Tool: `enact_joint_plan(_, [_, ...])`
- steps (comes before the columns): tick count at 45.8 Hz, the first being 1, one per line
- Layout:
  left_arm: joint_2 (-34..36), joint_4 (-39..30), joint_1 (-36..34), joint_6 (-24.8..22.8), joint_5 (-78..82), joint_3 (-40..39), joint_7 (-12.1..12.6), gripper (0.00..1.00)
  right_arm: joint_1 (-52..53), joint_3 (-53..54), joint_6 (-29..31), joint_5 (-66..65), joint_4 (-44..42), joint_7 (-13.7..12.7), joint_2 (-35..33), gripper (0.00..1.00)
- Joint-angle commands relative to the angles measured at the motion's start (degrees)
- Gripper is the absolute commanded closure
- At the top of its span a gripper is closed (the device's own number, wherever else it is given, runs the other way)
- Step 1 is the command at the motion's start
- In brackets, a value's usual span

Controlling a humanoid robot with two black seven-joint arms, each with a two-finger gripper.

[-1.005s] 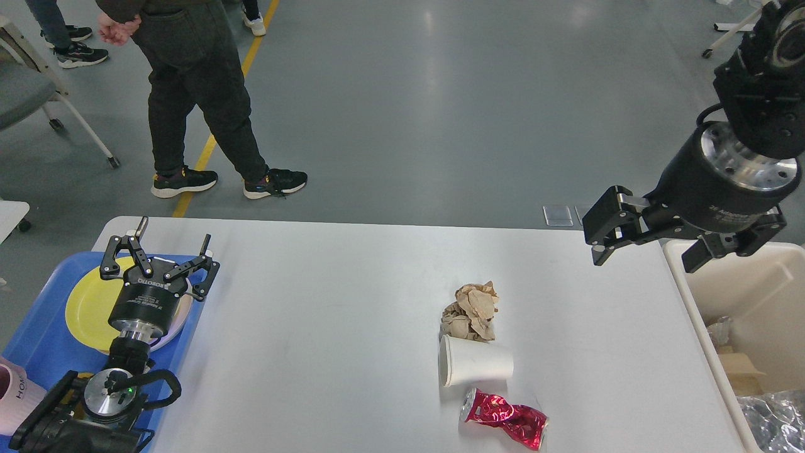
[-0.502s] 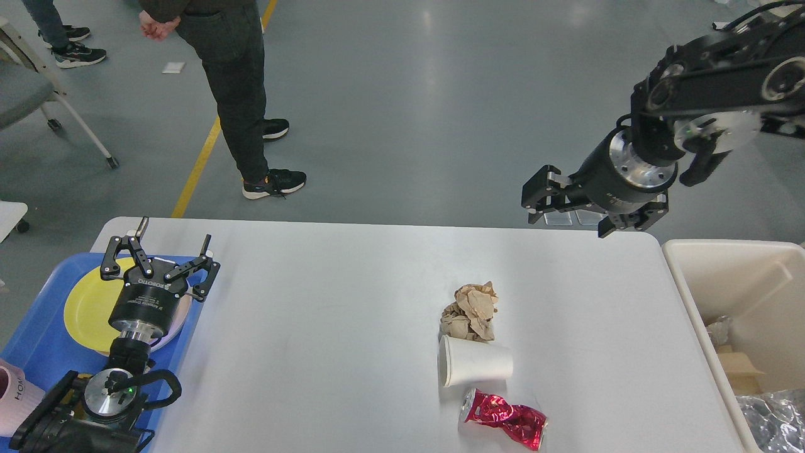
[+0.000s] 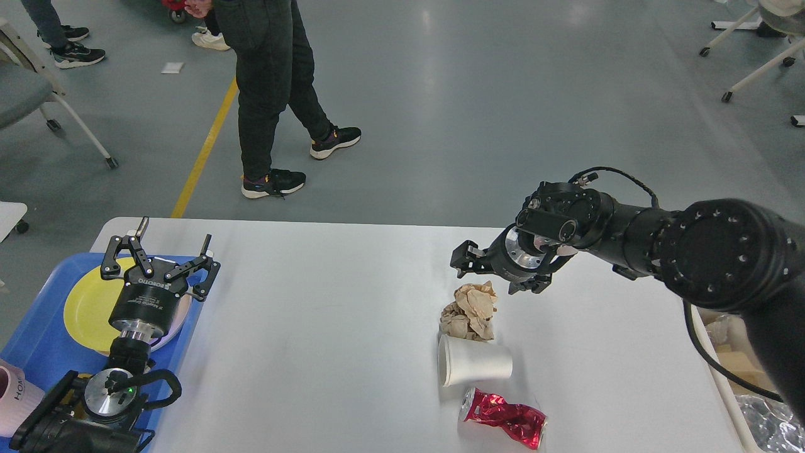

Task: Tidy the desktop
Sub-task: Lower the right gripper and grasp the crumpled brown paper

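On the desktop point(image 3: 327, 352), three bits of trash sit in a tight cluster right of centre: crumpled brown paper point(image 3: 470, 311) farthest from me, white paper cup point(image 3: 473, 368) lying on its side just below it and touching or nearly so, crushed red wrapper point(image 3: 504, 426) just below the cup near the front edge. Cup's long axis runs left-right, open mouth pointing left. Wrapper lies slightly tilted down to the right, a clear end facing left

Desktop itself fills the lower part of the view, long axis left-right, rounded far left corner visible, far edge running straight across toward the grey floor

Right gripper point(image 3: 497, 270) hangs over the table just beyond the brown paper, pointing mostly down and slightly left, arm coming in from the right edge. Fingers spread apart, nothing between them, one tip near the top of the paper wad; can't tell whether it touches

Left gripper point(image 3: 158, 251) hovers over the blue tray point(image 3: 38, 352) at the left end of the table, pointing away from me, fingers wide apart and empty. Below it a yellow plate point(image 3: 85, 302) lies in the tray; a pink mug point(image 3: 12, 396) shows partly at the left edge

Cream bin point(image 3: 723, 384) sits against the table's right edge, mostly hidden by the right arm, with cardboard and foil-like scraps inside

Three people stand on the floor beyond the table
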Motion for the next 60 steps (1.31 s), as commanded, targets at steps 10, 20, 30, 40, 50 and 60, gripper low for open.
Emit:
enact_joint_plan(10, [0.0, 0.0, 0.0, 0.0, 0.0, 0.0, 0.0, 0.03, -9.9, 0.8, -1.2, -0.3, -12.5, 0.0, 6.7, 0.0])
enact_joint_plan(20, [0.0, 0.0, -0.1, 0.0, 0.0, 0.0, 0.0, 0.03, -14.6, 1.0, -5.1, -0.4, -16.1, 0.1, 6.5, 0.0])
enact_joint_plan(30, [0.0, 0.0, -0.1, 0.0, 0.0, 0.0, 0.0, 0.03, -15.2, 1.0, -6.3, -0.4, -16.1, 0.2, 6.4, 0.0])
enact_joint_plan(40, [0.0, 0.0, -0.1, 0.0, 0.0, 0.0, 0.0, 0.03, -16.3, 1.3, -10.5, -0.3, -15.3, 0.4, 6.5, 0.07])
enact_joint_plan(50, [0.0, 0.0, -0.1, 0.0, 0.0, 0.0, 0.0, 0.03, -18.1, 1.9, -12.9, -0.2, -14.2, 0.5, 6.5, 0.52])
enact_joint_plan(60, [0.0, 0.0, 0.0, 0.0, 0.0, 0.0, 0.0, 0.03, -17.8, 4.4, -15.5, 0.0, -13.9, 0.4, 6.3, 1.0])
